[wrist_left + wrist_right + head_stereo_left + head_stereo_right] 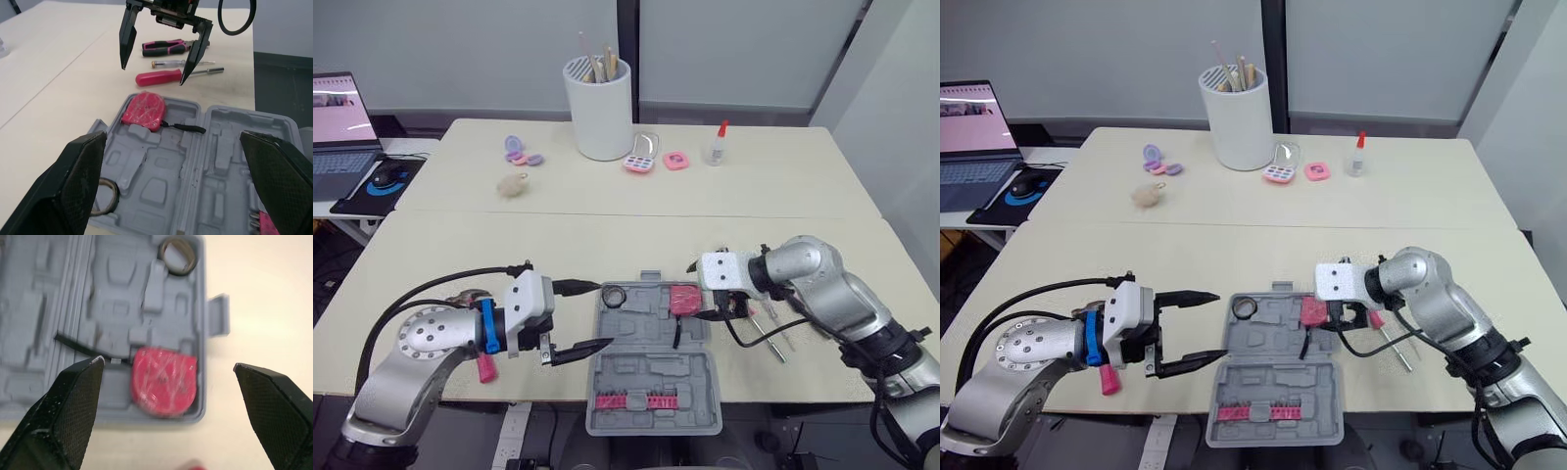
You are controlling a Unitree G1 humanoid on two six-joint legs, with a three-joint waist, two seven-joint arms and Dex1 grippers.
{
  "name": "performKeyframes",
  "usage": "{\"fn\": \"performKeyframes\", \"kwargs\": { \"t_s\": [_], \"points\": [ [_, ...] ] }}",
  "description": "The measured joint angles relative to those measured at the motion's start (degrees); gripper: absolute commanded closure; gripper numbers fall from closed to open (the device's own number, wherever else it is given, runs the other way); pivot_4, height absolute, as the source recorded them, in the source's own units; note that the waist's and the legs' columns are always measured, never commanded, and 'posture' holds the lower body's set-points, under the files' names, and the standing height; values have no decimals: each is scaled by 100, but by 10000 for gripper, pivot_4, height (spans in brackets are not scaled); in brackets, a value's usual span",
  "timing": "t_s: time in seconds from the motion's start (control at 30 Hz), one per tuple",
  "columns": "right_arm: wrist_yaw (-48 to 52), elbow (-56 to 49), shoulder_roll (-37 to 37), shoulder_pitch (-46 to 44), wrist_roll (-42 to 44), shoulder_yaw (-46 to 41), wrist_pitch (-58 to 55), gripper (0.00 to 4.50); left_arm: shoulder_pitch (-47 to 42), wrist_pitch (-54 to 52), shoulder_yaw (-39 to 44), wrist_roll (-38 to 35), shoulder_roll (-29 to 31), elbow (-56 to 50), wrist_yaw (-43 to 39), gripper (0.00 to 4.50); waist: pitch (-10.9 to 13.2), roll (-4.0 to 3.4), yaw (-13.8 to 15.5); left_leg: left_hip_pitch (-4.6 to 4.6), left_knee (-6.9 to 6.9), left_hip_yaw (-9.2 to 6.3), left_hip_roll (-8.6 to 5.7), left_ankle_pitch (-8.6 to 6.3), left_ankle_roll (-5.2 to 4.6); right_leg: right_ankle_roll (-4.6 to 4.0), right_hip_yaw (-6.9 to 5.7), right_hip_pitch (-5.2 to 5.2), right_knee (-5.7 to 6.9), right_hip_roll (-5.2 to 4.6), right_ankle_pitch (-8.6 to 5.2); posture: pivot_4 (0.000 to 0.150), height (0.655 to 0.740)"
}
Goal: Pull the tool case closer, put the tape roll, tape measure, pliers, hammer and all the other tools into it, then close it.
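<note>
Head view: tool case (651,377) lies open at near edge of table (460,255), between my pincers. Step in hand: loading. Tape roll (613,295) and tape measure (685,299) sit in case's far half. Left pincer (605,314) wide, empty, just beside case's left wall.

L-wrist view: right pincer (152,73) wide, empty, above the measure. Pliers (166,47) and red screwdriver (159,77) lie on table beyond it.

R-wrist view: measure is red, rounded, glossy.

Next, prob.: move right pincer to measure, close on it.

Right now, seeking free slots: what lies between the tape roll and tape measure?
Between tape roll and tape measure, only bare tool case recesses; left wrist view.
</note>
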State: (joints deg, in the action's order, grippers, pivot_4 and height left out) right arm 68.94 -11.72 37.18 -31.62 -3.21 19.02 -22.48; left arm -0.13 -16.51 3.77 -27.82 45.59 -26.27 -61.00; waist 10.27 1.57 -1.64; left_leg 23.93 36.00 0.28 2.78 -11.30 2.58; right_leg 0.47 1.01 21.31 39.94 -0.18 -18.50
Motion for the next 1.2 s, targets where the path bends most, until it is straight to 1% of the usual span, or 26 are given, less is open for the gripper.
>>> {"fn": "performKeyframes", "kwargs": {
  "t_s": [0.03,0.1,0.13,0.2,0.23,0.33,0.4,0.6,0.73,0.9,1.2],
  "points": [
    [-65,-44,-92,137,192,-173,90,259,-61,-1,-21,-1,-10,2,-10,0,0,0,0,0,-1,-1,0,0,0,0,0,0,0,0,0,1500,7400],
    [-169,-114,-288,403,565,-411,208,3991,-112,-1,-51,-2,-22,9,-42,0,0,-1,-6,1,-1,1,-1,0,0,0,1,1,0,1,0,1500,7400],
    [-240,-125,-353,529,697,-499,271,6368,-136,-1,-76,-2,-28,19,-56,0,0,0,-7,1,-1,3,-1,0,0,0,3,1,0,1,0,1500,7400],
    [-446,-130,-429,795,796,-648,500,12704,-169,0,-87,1,-30,60,-90,0,0,0,0,1,-1,2,-3,0,0,0,1,0,-1,1,0,1500,7400],
    [-569,-103,-486,907,807,-693,618,16553,-176,2,-89,5,-30,108,-95,0,0,0,0,0,-1,2,-4,0,0,0,1,-1,-1,1,0,1500,7400],
    [-880,63,-610,1180,834,-711,977,23955,-184,2,-93,13,-30,179,-102,0,0,0,-3,0,-1,3,-3,0,0,1,2,1,0,2,0,1500,7400],
    [-1065,216,-638,1302,757,-696,1208,27966,-212,2,-106,15,-30,179,-111,0,0,0,-2,0,-1,2,-3,0,0,1,1,0,0,4,-1,1500,7400],
    [-1495,929,-858,1442,546,-579,1744,27966,-435,-11,-130,34,-28,227,-162,0,0,0,-5,0,-1,4,-4,0,0,1,2,0,0,13,0,1500,7400],
    [-1771,1730,-1054,1393,336,-520,2190,27966,-555,-22,-230,102,-40,242,-161,0,0,0,-3,0,-1,6,-5,0,0,1,4,0,0,15,0,1500,7400],
    [-1848,2586,-1154,1311,211,-404,2650,27966,-569,-3,-338,193,-60,305,-166,0,0,0,-3,-3,-1,6,-4,0,0,0,4,-2,0,15,0,1500,7400],
    [-1772,3282,-1381,1165,483,-515,2508,27966,-508,69,-337,229,-60,348,-135,0,-22,22,-5,-26,0,1,1,1,0,0,2,-24,1,13,0,1500,7400]
  ]
}}
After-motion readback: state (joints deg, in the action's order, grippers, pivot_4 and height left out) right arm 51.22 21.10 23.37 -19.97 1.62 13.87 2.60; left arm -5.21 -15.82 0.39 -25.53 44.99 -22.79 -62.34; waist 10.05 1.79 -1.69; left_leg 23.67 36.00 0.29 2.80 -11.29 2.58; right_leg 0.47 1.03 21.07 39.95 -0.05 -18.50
